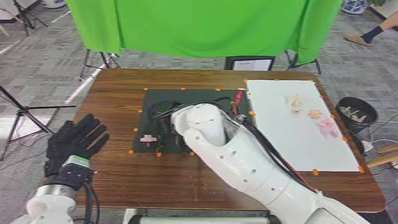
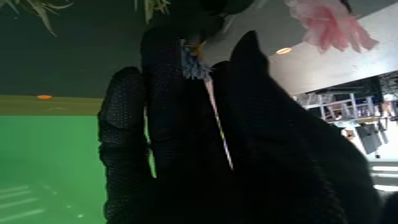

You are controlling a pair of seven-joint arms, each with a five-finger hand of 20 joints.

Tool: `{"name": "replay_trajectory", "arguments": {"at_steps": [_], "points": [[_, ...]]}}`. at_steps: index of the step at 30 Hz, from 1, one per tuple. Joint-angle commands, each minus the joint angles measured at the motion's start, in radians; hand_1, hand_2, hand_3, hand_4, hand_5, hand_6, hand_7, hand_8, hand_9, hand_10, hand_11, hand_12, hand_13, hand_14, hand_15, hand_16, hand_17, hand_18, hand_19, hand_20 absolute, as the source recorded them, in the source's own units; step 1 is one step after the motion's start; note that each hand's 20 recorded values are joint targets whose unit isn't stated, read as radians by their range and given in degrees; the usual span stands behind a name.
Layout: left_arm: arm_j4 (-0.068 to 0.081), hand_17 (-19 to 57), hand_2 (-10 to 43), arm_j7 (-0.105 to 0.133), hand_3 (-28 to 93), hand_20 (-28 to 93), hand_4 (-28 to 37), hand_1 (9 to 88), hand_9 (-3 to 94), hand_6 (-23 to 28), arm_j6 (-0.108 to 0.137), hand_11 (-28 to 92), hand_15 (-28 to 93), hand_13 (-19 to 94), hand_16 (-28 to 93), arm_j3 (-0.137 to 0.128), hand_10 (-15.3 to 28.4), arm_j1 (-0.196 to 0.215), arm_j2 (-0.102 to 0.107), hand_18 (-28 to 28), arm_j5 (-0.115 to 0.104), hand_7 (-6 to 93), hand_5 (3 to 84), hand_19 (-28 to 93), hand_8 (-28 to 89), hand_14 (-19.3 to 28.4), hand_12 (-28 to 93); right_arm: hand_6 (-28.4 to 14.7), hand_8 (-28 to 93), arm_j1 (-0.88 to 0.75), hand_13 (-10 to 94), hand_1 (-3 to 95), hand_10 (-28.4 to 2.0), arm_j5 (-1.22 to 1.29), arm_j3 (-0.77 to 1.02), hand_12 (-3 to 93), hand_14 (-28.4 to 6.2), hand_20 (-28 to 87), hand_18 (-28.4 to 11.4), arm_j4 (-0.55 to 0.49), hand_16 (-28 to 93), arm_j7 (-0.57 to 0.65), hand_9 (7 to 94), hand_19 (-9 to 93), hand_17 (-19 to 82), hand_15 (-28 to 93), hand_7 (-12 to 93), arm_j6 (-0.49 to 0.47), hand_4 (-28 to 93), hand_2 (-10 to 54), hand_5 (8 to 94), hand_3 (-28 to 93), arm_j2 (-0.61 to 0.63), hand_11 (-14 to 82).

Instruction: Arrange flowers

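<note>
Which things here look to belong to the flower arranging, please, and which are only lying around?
Likely for the job:
- pink flowers and pale yellow flowers on the white sheet
- small pink flower on the dark mat
- bluish flower at the right hand

Probably only around:
- black bin
- tripod
- green cloth

Grey floor [image 1: 55,62], probably carpet; green cloth [image 1: 204,27] beyond brown wooden table [image 1: 115,100]; tripod [image 1: 25,110] left, black bin [image 1: 358,104] right.
</note>
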Motion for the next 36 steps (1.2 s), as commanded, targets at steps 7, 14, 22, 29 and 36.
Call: {"name": "replay_trajectory", "arguments": {"at_steps": [7, 14, 22, 29, 36], "points": [[0.004, -6.1, 16.8, 0.005, 74, 14, -28.0, 29.0, 42.1, 10.1, -0.024, 27, 49, 30, -7, -0.003, 16.3, 0.024, -0.027, 17.7, 0.005, 17.2, 50.3, 44, -8, 17.2, 13, -3.8, -14, -0.024, 47, 39.6, -16.6, 0.11, 0.101, 12.1, -13.1, 35, -21.6, -0.173, 16, 0.036, 33.3, 79, 29, 55, 18, -0.091, -28, -1.4, 40.6, 85, 0.04, 9.9], [-0.003, -6.0, 16.7, -0.026, 74, 14, -27.8, 28.9, 42.1, 10.1, -0.054, 27, 49, 30, -7, -0.034, 16.4, 0.043, -0.05, 17.6, 0.024, 17.2, 50.2, 44, -9, 17.2, 13, -5.1, -13, -0.175, 45, 36.4, -17.8, 0.297, 0.278, 12.1, -14.9, 36, -22.9, -0.365, 14, 0.29, 33.4, 79, 28, 54, 15, 0.091, -28, -4.0, 41.1, 83, 0.173, 9.1], [0.004, -6.2, 16.4, -0.063, 73, 13, -28.1, 28.4, 43.1, 9.8, -0.089, 21, 40, 29, -9, -0.077, 14.6, 0.076, -0.068, 17.2, 0.116, 13.8, 50.5, 43, -8, 15.5, 10, -6.8, -11, -0.372, 43, 33.9, -19.5, 0.413, 0.519, 12.5, -17.1, 36, -23.7, -0.468, 14, 0.547, 37.2, 81, 27, 50, 12, 0.292, -28, -5.2, 42.8, 80, 0.346, 9.3], [-0.013, -7.0, 16.2, -0.044, 73, 11, -28.2, 27.6, 40.6, 7.6, -0.087, 15, 25, 20, -12, -0.093, 12.9, 0.112, -0.067, 14.1, 0.098, 9.7, 49.1, 40, -8, 9.4, 7, -7.6, -10, -0.555, 43, 34.2, -19.9, 0.451, 0.694, 12.6, -17.5, 36, -23.7, -0.558, 14, 0.627, 37.9, 82, 28, 52, 12, 0.317, -27, -7.1, 43.0, 78, 0.504, 9.7], [-0.028, -7.3, 16.0, -0.001, 73, 11, -28.2, 27.3, 38.2, 8.9, -0.048, 17, 29, 21, -9, -0.073, 13.6, 0.125, -0.061, 14.5, 0.07, 10.6, 45.5, 41, -7, 12.6, 9, -7.8, -10, -0.644, 44, 34.8, -18.8, 0.414, 0.784, 12.2, -17.4, 36, -23.8, -0.566, 15, 0.625, 36.8, 83, 28, 52, 11, 0.328, -28, -9.2, 42.1, 78, 0.581, 9.6]]}}
